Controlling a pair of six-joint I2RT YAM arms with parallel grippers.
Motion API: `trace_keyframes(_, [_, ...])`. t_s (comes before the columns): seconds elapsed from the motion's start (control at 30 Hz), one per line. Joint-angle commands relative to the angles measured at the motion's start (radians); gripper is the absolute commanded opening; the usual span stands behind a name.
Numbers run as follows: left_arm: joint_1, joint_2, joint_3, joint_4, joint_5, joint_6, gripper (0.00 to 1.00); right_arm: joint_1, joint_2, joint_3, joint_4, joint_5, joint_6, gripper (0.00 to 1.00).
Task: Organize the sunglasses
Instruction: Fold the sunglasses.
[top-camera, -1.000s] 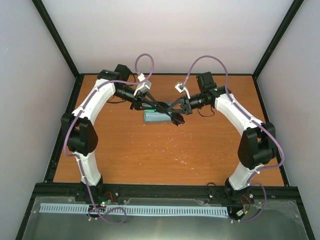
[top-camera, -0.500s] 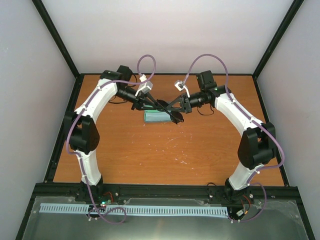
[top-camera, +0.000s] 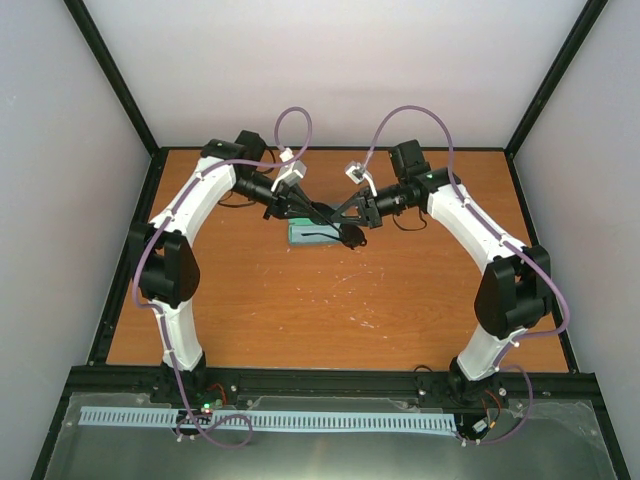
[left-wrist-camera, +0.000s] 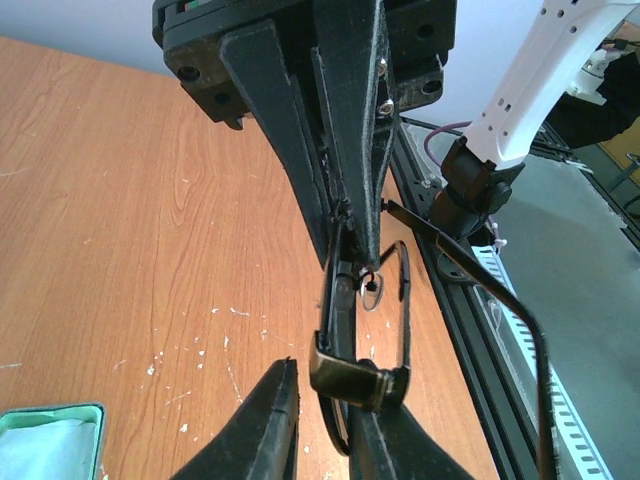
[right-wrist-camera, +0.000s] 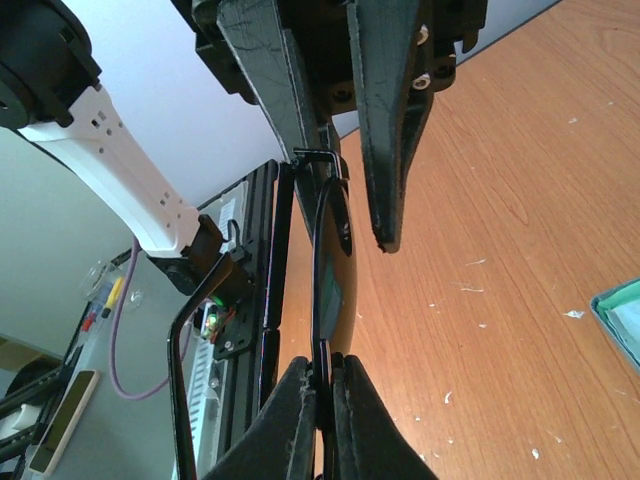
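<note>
Wooden table (top-camera: 300, 310), thin black sunglasses (left-wrist-camera: 350, 375), dark rounded lenses, long temples

Left arm (top-camera: 190, 200) and right arm (top-camera: 470, 225): white link shells joined by rounded black joint housings, each rising from a black base. A lilac cable (top-camera: 291, 110) loops above each arm. Left hand (left-wrist-camera: 345, 265) and right hand (right-wrist-camera: 355, 205): two flat, tapering matt-black fingers (left-wrist-camera: 270, 120) on a black block with small screws (left-wrist-camera: 385, 105).

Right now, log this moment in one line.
item: small black sunglasses, midair | right gripper: shut on them | left gripper: around them, grip unclear
</note>
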Motion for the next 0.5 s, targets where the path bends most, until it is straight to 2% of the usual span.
trace_keyframes(0.0, [-0.006,0.013,0.039,0.005,0.021,0.006,0.13,0.025,0.010,0.032,-0.034,-0.039,-0.040,0.03])
trace_keyframes(0.23, [-0.007,0.015,0.039,0.001,0.024,0.007,0.01,0.024,0.011,0.030,-0.008,-0.026,-0.022,0.03])
trace_keyframes(0.3, [-0.007,0.013,0.040,0.002,0.023,0.001,0.01,0.026,0.011,0.025,0.014,0.006,0.005,0.13])
trace_keyframes(0.47, [-0.006,0.012,0.019,0.000,0.035,-0.017,0.01,0.013,-0.002,-0.023,0.113,0.053,0.076,0.21])
